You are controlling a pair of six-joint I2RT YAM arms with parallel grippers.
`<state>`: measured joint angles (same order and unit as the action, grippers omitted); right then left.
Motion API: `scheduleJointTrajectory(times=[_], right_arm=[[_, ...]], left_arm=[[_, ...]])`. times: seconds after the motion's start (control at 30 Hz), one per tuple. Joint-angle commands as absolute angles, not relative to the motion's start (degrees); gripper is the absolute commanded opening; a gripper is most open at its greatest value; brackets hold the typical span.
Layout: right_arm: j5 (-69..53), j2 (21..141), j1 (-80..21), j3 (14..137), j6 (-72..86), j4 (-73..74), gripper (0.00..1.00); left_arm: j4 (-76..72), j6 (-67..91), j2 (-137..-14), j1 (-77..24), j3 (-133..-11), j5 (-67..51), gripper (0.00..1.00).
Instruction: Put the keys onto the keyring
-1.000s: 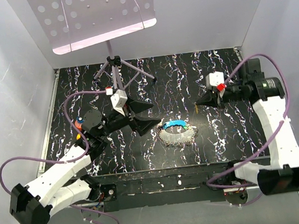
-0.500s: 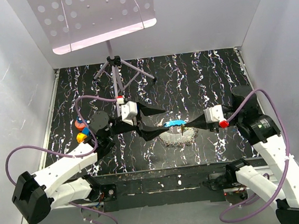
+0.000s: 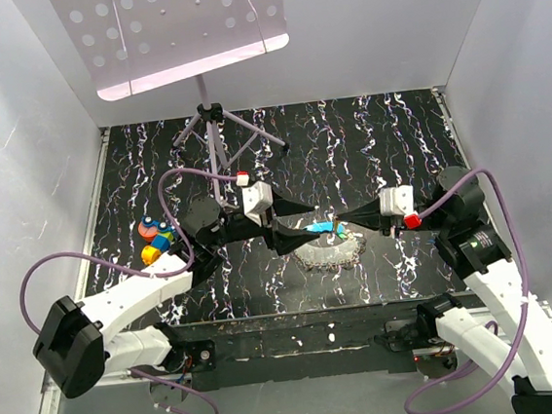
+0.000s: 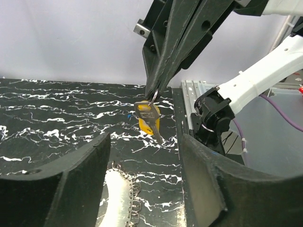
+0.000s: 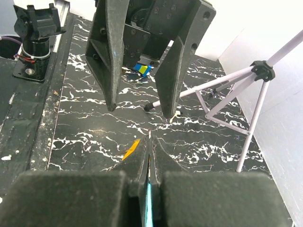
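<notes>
Two black robot grippers meet nose to nose over the middle of a black tabletop [image 3: 367, 139] veined with white. The right gripper [image 3: 343, 225] has its fingers pressed tightly together, and the left wrist view shows their tips pinching a thin silver wire keyring [image 4: 155, 98]. A small yellow-orange key [image 4: 149, 124] hangs loose from the keyring above the table. The left gripper [image 3: 305, 226] faces it with fingers spread wide, one on each side of the hanging key and touching nothing. A bright blue key [image 3: 321, 227] shows just beside the right gripper's tips; it is lying below, not held. Beneath them lies a pale crescent edged with small metal loops.

The likeliest trouble is the dangling key. It is free to swing, so a closing finger that meets it off-centre could knock it aside or twist the ring out of the narrow pinch. It would then drop onto the crescent. The two sets of fingertips are also very near each other and could collide.

Behind the left arm stands a pale tripod [image 3: 211, 125] carrying a white perforated plate. A cluster of small red, blue and yellow blocks [image 3: 150, 241] sits by the table's left edge. Neither lies between the grippers.
</notes>
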<state>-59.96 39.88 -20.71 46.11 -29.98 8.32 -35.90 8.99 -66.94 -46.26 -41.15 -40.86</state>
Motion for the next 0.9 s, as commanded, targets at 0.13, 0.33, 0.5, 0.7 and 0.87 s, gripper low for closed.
scheduleJointTrajectory(times=[0.13, 0.33, 0.5, 0.7, 0.87], right_arm=[[-58.01, 38.85, -20.92, 43.07, -20.32, -3.68, 0.01], [-57.57, 38.93, -21.0, 41.66, -15.65, -7.29, 0.01], [-57.3, 39.46, -21.01, 41.57, -15.12, -7.65, 0.01], [-57.04, 39.9, -21.01, 41.22, -13.89, -8.88, 0.01], [-56.87, 40.16, -21.01, 41.05, -13.8, -8.88, 0.01]], left_arm=[[-35.15, 7.47, -68.29, -46.58, -45.09, -39.46, 0.51], [-36.56, 8.35, -70.48, -46.67, -46.14, -40.08, 0.37], [-38.32, 8.96, -71.89, -46.76, -46.76, -41.13, 0.25], [-40.87, 10.28, -73.74, -46.76, -47.63, -41.66, 0.19], [-41.92, 10.55, -74.44, -47.02, -47.99, -41.84, 0.19]])
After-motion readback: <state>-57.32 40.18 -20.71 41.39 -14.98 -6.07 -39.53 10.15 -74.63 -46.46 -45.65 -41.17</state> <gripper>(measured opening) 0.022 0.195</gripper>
